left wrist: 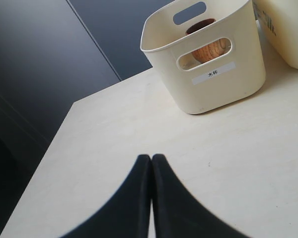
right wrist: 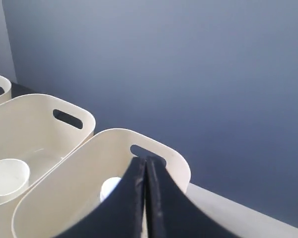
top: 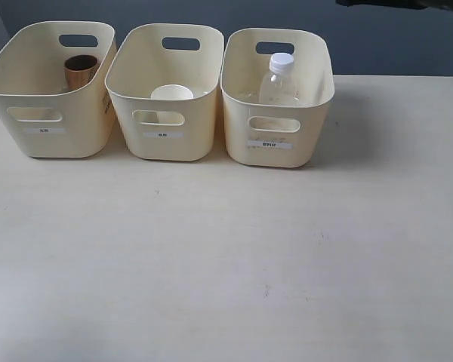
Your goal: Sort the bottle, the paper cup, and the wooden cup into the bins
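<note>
Three cream bins stand in a row at the back of the table. The left bin [top: 75,121] holds the reddish-brown wooden cup [top: 80,70], which also shows through the handle cutout [left wrist: 208,49]. The white paper cup [top: 171,93] sits in the middle bin [top: 166,147]. In the right bin [top: 275,154] the clear bottle [top: 279,79] stands upright with its white cap [right wrist: 109,188] showing. My left gripper [left wrist: 151,157] is shut and empty, high over the table in front of the left bin. My right gripper [right wrist: 145,159] is shut and empty, above the right bin.
The pale table [top: 226,256] stretches wide in front of the bins. A dark wall rises behind them. A dark shape [top: 408,4] shows at the top right edge of the exterior view. The table's left edge [left wrist: 54,144] lies near my left gripper.
</note>
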Controlling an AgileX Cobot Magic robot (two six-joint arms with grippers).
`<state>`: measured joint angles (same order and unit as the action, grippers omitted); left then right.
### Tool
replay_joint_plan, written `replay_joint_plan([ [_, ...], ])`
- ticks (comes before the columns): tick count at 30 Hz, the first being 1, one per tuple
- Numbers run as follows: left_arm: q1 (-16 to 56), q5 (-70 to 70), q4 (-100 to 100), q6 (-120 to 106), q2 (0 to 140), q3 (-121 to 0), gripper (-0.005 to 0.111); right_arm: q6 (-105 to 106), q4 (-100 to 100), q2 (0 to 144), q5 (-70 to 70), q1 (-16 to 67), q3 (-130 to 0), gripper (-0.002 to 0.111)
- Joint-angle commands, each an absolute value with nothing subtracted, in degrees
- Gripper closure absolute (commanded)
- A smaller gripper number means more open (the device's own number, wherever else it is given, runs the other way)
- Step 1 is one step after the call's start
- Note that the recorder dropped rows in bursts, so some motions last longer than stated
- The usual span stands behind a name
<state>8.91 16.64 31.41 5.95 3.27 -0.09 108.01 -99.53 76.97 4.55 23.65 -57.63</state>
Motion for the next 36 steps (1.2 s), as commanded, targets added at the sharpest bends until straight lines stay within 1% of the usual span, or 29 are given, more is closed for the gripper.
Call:
replay_joint_plan([
  [1, 9.22, 16.31, 31.17, 6.29, 3.08, 0.00, 0.107, 108.36, -99.95, 65.32, 3.38, 23.35, -48.99, 0.107],
  [9, 9.22, 16.31, 31.17, 6.29, 3.08, 0.00, 0.107, 105.46, -99.95, 43.73, 0.47, 23.35, -34.65, 0.107],
  [16, 9.22, 16.31, 31.17, 6.29, 3.08, 0.00, 0.107, 105.47, -99.95, 33.80, 0.89, 23.35, -32.93, 0.107],
  [22, 9.22, 16.31, 31.17, 6.29, 3.08, 0.00, 0.107, 105.47, -99.95, 30.91, 0.89, 23.35, -32.93, 0.107],
  [33, 9.22, 16.31, 31.17, 6.29, 3.08, 0.00, 0.107, 105.47, -99.95, 30.95, 0.31, 23.19, -32.93, 0.107],
  [36, 9.22, 16.31, 31.17, 6.29, 3.08, 0.00, 0.107, 105.47, -99.95, 30.44, 1.69, 19.85, -32.93, 0.107],
])
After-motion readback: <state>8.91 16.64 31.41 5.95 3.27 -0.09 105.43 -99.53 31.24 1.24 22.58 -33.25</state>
